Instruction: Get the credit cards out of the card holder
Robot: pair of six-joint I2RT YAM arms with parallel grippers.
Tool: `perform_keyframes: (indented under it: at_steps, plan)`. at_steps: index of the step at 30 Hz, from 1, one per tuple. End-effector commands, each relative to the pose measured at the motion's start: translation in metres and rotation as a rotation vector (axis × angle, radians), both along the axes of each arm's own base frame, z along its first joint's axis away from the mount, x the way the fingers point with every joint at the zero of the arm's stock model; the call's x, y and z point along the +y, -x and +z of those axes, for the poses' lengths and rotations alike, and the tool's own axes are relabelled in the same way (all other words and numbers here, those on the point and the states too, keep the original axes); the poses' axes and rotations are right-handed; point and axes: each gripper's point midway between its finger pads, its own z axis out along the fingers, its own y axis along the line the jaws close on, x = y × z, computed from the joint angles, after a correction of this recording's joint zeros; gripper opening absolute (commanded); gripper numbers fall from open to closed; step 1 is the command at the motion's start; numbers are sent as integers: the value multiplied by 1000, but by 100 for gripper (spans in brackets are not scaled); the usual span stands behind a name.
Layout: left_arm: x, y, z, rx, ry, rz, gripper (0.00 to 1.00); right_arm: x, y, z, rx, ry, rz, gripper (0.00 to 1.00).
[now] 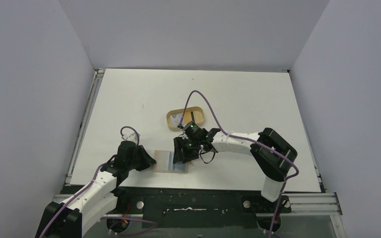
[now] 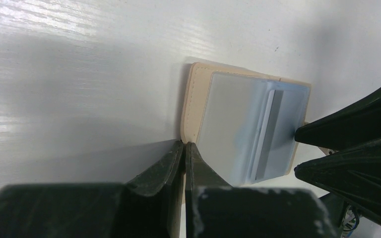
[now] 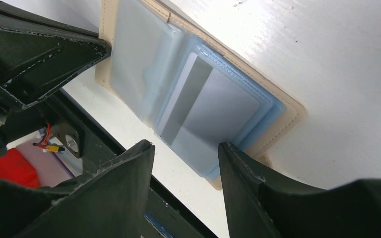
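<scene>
From above, my right gripper (image 1: 183,156) covers the right part of the card holder (image 1: 164,161), so the credit cards (image 3: 213,106) there go unseen. At my left wrist, my left gripper (image 2: 185,144) hides its near corner (how many cards sit stacked in the sleeves I cannot tell). The tray (image 1: 169,120) beyond the card holder holds bits too small to name.

Oval tray (image 1: 170,120) beyond card holder (image 1: 165,160)
</scene>
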Motion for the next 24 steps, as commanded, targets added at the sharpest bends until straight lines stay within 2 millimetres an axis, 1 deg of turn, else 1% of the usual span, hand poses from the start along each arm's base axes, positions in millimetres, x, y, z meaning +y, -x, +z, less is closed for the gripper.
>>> perform_keyframes:
  at_steps: [1,9,14,19,24]
  plan:
    - [1,3,-3,5,-12,-3,0,5,-16,15,-77,-40,-17,51]
    - [1,2,-2,4,-12,-3,0,-8,-15,6,-83,14,-23,51]
    - [1,3,-2,4,-12,-4,0,-12,-13,2,-78,26,-23,51]
    - [2,2,-2,4,-12,-3,0,-12,-12,-1,-71,24,-25,51]
    - [1,2,-2,4,-13,-2,0,-3,-13,3,-71,2,-21,51]
